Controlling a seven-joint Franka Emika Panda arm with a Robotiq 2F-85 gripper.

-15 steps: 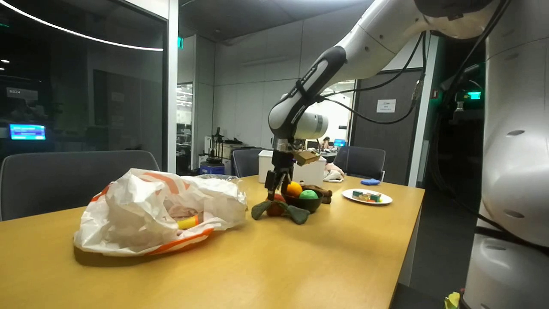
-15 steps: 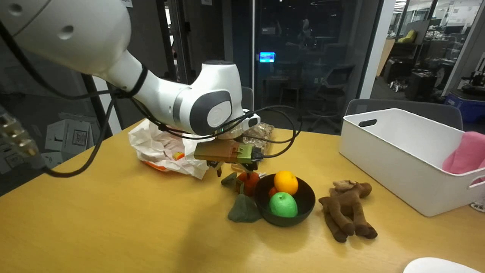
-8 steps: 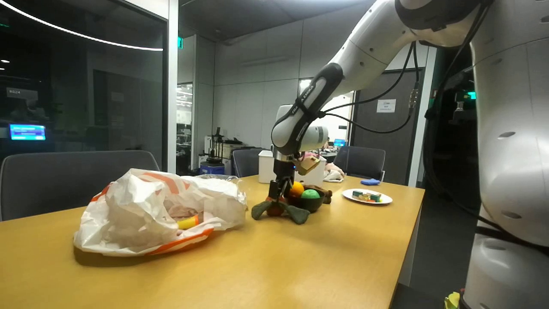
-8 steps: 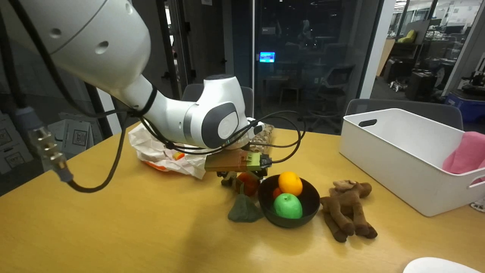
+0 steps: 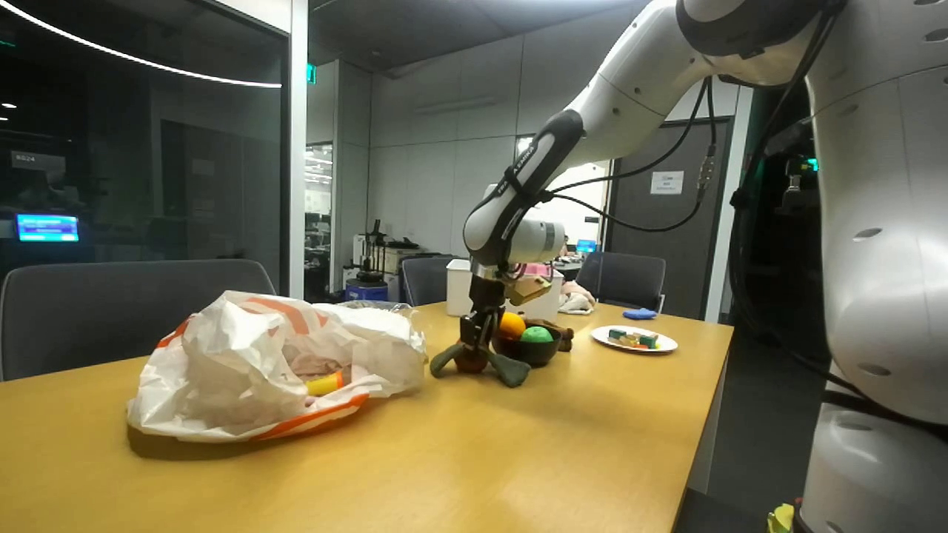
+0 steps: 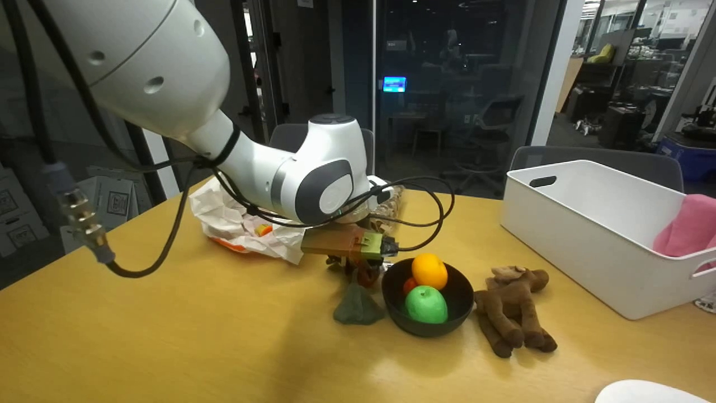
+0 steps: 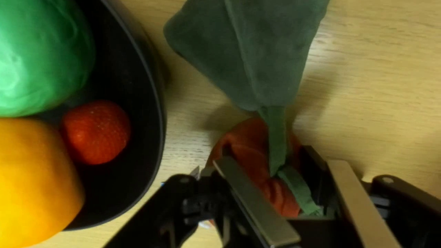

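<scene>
In an exterior view, a blurred sign seems to end in "24". Past a bag, the claw is closing on a red plush on the table, slightly nearer the bag than half a second ago. The arm reads "EMIKA". A dark bowl crowds the claw; a plate lies well apart.

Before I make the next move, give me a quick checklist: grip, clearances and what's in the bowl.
1. Tool closing on the plush: ok, it bunches between the fingers.
2. Stem out of the grip: not ok, it runs between the fingers.
3. Plush clear of the table: not ok, it still rests there.
4. Tool clear of the bowl: ok, a gap shows in the wrist view.
5. Orange, apple, red fruit inside the bowl: ok.
</scene>
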